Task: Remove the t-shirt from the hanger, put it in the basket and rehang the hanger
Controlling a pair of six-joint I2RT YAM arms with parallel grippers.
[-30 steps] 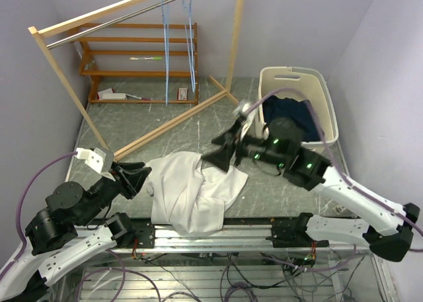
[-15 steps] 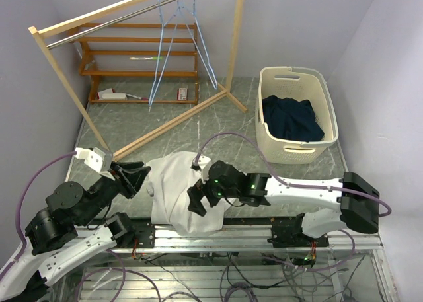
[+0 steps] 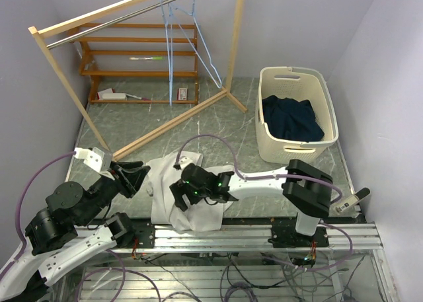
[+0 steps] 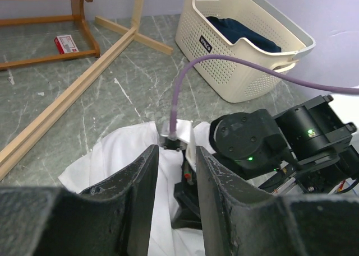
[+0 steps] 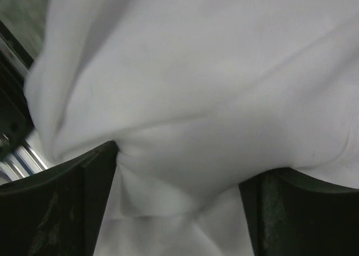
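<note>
White t-shirt (image 3: 162, 183) lay crumpled on the surface (image 3: 218, 123) at the near edge, off the blue hanger (image 3: 170, 57), which hung on the rail (image 3: 132, 14). Right arm (image 3: 258, 180) pressed into the shirt, jaws spread wide, cloth bunched between them, not clenched. Left arm (image 3: 66, 203) held still high above the table, jaws a slit apart, empty.

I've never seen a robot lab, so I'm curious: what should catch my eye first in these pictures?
A crumpled white t-shirt lies near the front edge of the green marbled table, and the right gripper is on it, fingers apart around a fold. Behind, a bare blue wire hanger dangles from the metal rail. At right, a cream plastic laundry basket holds dark navy clothing.
</note>
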